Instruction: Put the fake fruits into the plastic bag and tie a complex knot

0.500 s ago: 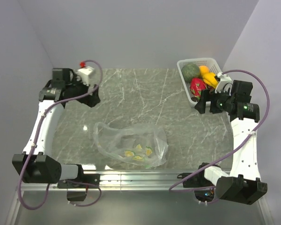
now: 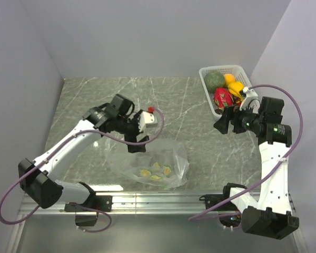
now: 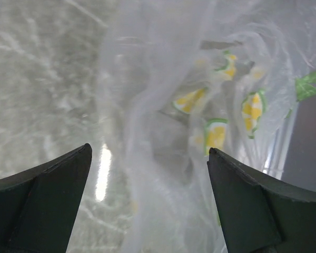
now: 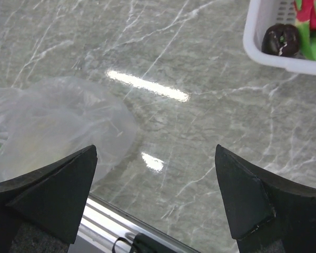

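Plastic bag (image 2: 147,163): table's near edge, centre; likely limp, light, slippery, so pinch a rim fold. Fake fruits (image 2: 224,87): in white basket (image 2: 221,67), far right corner. Left gripper (image 3: 148,152) and right gripper (image 4: 155,150): wide, empty.

A lab test cell: marble-patterned table (image 2: 200,142) boxed in by plain grey walls (image 2: 158,37).

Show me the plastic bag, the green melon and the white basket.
plastic bag (image 2: 154,159): top external view, crinkled middle.
green melon (image 2: 214,80): top external view, rounded top.
white basket (image 2: 219,67): top external view, far rim.
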`<state>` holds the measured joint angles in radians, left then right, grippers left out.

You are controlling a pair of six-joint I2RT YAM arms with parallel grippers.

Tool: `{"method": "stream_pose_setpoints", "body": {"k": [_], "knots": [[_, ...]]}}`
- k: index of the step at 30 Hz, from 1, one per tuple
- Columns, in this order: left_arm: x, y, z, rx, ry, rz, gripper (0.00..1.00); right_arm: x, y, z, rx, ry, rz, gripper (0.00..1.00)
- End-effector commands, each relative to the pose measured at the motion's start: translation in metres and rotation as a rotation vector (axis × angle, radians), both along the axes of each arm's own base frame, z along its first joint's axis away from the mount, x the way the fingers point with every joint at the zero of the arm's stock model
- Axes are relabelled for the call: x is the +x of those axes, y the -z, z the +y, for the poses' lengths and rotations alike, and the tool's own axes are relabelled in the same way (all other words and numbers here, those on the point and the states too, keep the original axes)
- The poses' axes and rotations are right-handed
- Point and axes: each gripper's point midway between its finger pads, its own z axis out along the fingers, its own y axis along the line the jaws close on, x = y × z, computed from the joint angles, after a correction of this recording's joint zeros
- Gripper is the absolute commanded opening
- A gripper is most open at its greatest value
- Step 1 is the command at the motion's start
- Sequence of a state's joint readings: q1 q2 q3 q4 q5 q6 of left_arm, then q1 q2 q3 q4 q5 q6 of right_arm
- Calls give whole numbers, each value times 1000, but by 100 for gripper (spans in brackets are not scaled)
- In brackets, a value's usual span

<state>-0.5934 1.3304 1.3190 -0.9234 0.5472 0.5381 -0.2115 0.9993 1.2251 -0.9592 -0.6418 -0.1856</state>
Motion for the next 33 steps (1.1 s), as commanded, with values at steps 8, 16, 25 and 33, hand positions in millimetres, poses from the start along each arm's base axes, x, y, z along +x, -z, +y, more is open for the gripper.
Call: {"method": "stream_pose_setpoints", "body": {"k": [8, 16, 25, 33], "knots": [[6, 31, -59, -79, 64, -69, 99, 7, -1, 6, 37, -13, -10, 100], [16, 57, -76, -46, -19, 6, 51, 15, -6, 5, 54, 8, -21, 100], [73, -5, -30, -170, -615, 121, 0, 29, -26, 0, 58, 44, -86, 100], [105, -34, 0, -287, -1030, 185, 0, 52, -50, -7, 67, 90, -173, 98]]}}
